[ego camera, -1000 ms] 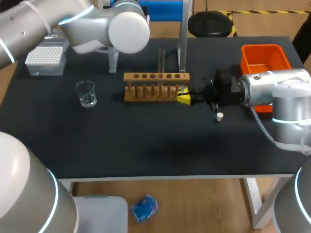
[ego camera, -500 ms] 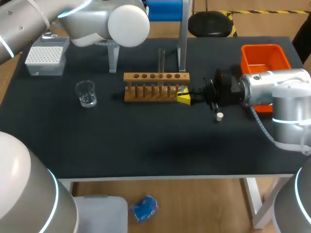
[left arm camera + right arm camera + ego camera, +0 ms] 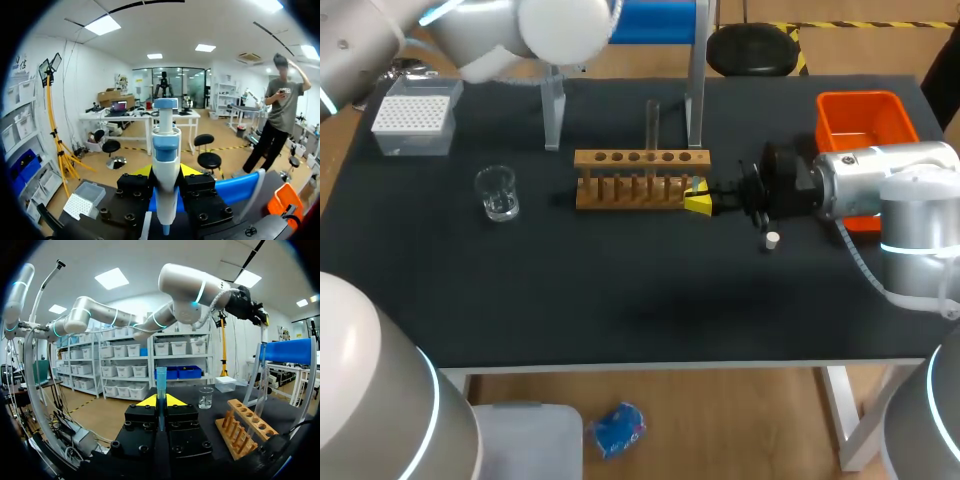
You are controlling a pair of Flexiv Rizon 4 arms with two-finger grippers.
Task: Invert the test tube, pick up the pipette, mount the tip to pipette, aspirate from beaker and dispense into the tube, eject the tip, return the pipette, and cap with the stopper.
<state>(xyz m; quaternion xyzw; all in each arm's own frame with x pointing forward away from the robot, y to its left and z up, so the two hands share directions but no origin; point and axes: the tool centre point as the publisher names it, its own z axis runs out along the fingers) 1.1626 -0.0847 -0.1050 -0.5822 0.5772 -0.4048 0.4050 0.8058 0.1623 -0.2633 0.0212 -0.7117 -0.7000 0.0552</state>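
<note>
One pipette [image 3: 165, 150] is clamped in my left gripper [image 3: 165, 172], raised at the far edge of the worktop [image 3: 620, 290]; my right gripper [image 3: 161, 402], level beside the rack [image 3: 640, 182], pinches one test tube [image 3: 161, 377]

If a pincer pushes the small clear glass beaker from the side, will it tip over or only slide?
Probably it slides: the small clear glass beaker looks low and about as wide as tall, standing flat on the black table. Its smooth clear wall may be slippery to grip and likely fragile, so squeeze gently.
</note>
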